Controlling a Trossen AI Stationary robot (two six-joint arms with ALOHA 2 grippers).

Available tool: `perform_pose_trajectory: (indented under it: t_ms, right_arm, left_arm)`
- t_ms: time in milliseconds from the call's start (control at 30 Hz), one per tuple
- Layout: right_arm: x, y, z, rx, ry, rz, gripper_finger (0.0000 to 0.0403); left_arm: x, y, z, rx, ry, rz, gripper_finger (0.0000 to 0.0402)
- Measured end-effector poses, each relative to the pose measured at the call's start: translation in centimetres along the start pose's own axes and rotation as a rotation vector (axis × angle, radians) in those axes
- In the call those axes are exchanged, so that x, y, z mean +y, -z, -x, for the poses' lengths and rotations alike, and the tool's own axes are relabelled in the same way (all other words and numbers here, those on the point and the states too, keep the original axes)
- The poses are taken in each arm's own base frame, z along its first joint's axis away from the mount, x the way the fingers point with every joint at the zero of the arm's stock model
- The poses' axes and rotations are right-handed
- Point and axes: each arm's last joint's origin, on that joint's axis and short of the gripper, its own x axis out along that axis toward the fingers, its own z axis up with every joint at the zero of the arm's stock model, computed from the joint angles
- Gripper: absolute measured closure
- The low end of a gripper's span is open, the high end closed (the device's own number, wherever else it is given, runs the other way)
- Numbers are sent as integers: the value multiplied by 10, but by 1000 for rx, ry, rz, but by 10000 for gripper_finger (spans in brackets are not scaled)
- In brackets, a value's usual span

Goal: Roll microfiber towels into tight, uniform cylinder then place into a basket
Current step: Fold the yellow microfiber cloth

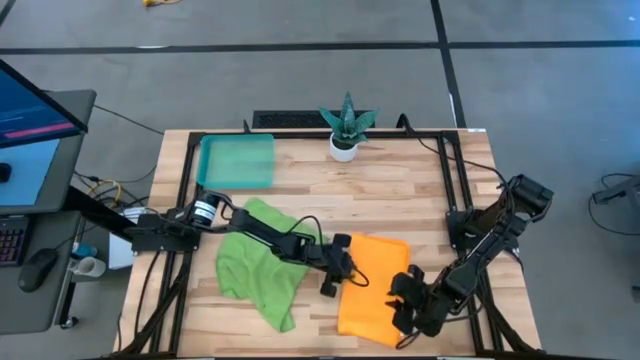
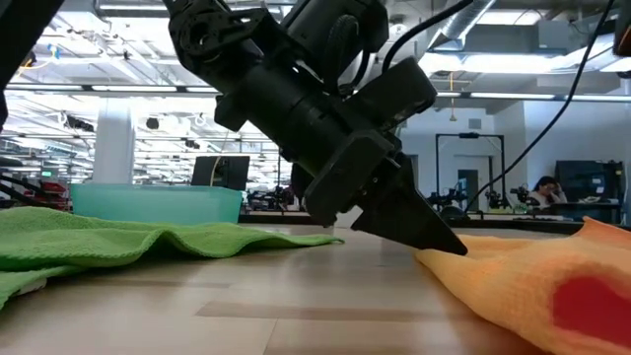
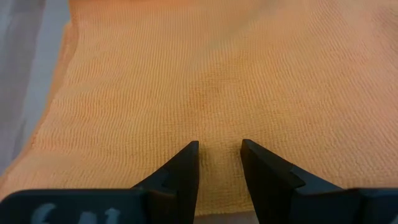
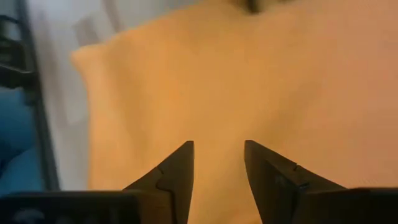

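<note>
High view: the orange towel (image 1: 372, 285) lies flat on the counter (image 1: 420, 190), both pincers at its edges, likely to start rolling.
Left wrist view: left pincer (image 3: 219, 149) apart, touching cloth.
Right wrist view: right pincer (image 4: 219, 149) apart above it.

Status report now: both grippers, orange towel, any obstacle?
Left gripper and right gripper open over the orange towel, holding nothing. Towel flat, unrolled. Green towel beside it; basket unobstructed.

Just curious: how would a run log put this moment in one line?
left gripper: open, at orange towel edge | right gripper: open over it | green towel: unrolled | basket: empty
</note>
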Motion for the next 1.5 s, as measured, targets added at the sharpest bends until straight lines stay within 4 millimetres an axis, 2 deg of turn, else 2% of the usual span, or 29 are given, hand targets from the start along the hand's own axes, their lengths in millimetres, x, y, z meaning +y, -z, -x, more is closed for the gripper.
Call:
perform_pose_trajectory:
  t_ms: [333,667,900,1100,1233,1433,1500]
  right_arm:
    - [-17,12,-5,114,56,-101,262]
    - [-27,17,-2,188,157,-152,283]
    - [-17,14,0,209,108,-73,285]
    - [-6,6,6,145,86,-25,285]
    - [6,-1,11,98,50,-39,285]
    - [12,-6,14,37,42,-41,285]
    - [12,-6,14,36,43,-40,285]
  left_arm:
    - [-6,-1,0,-5,-17,-54,288]
    - [-6,0,0,10,-12,-81,288]
    - [-6,-5,6,8,-13,-90,288]
    - [-2,-23,18,-64,-43,-101,288]
    - [7,-30,22,-96,-61,-99,288]
    - [36,-12,15,-30,-74,7,288]
    - [43,-13,16,-48,-78,35,288]
